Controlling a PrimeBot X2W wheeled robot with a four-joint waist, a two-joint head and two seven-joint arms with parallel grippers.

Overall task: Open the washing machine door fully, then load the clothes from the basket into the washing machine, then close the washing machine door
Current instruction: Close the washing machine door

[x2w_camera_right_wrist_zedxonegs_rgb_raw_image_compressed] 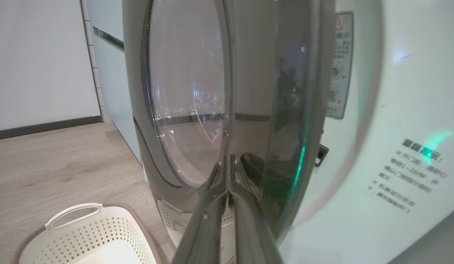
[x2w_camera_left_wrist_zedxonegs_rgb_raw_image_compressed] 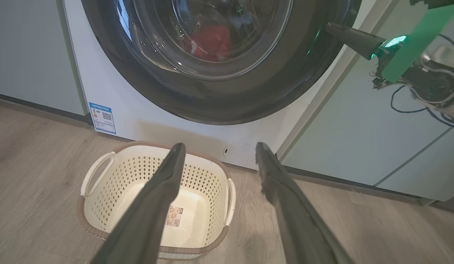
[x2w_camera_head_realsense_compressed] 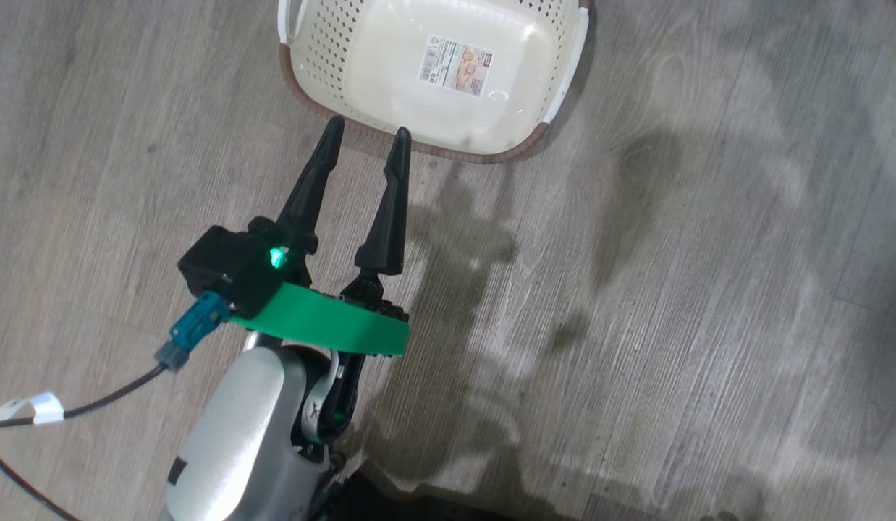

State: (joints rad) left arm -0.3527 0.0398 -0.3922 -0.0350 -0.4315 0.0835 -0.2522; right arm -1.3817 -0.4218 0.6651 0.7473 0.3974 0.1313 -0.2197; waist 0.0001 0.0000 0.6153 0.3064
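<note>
Left wrist view: you see the door [x2w_camera_left_wrist_zedxonegs_rgb_raw_image_compressed: 219, 91] nearly or fully against the washer [x2w_camera_left_wrist_zedxonegs_rgb_raw_image_compressed: 139, 121], red clothes [x2w_camera_left_wrist_zedxonegs_rgb_raw_image_compressed: 208, 42] showing through its glass.
Basket: the basket [x2w_camera_left_wrist_zedxonegs_rgb_raw_image_compressed: 157, 198] sits empty on the floor [x2w_camera_left_wrist_zedxonegs_rgb_raw_image_compressed: 36, 154] just before the washer, its label [x2w_camera_left_wrist_zedxonegs_rgb_raw_image_compressed: 174, 215] bare on the bottom.
Left gripper: your left gripper [x2w_camera_left_wrist_zedxonegs_rgb_raw_image_compressed: 219, 165] hangs over the basket's near rim with its fingers spread wide and nothing between them.
Right gripper: your right gripper [x2w_camera_left_wrist_zedxonegs_rgb_raw_image_compressed: 331, 27] comes in from 2 o'clock, fingers pressed together, its tip at the door's black rim at about 4 o'clock on the ring.
Right wrist view: the joined fingers [x2w_camera_right_wrist_zedxonegs_rgb_raw_image_compressed: 227, 190] meet the glossy rim [x2w_camera_right_wrist_zedxonegs_rgb_raw_image_compressed: 249, 110] edge-on; the glass bowl bulges toward 9 o'clock and a latch [x2w_camera_right_wrist_zedxonegs_rgb_raw_image_compressed: 321, 154] shows at 3 o'clock on the washer's face.
Gap: from this angle the door may stand slightly off the face, but you cannot be sure.
Head view: you look down at the left gripper [x2w_camera_head_realsense_compressed: 367, 141], its fingers pointing to 12 o'clock at the basket [x2w_camera_head_realsense_compressed: 433, 72].
Key relation: the door's rim lies straight ahead of the right fingertips, its plane running roughly along the fingers' length; the right arm is the nearer one.
Judgement: loading looks done; the door's final seating appears to be the step in hand, a push toward the washer's face.
Risk: closed tips on a glossy curved rim could slide off.
</note>
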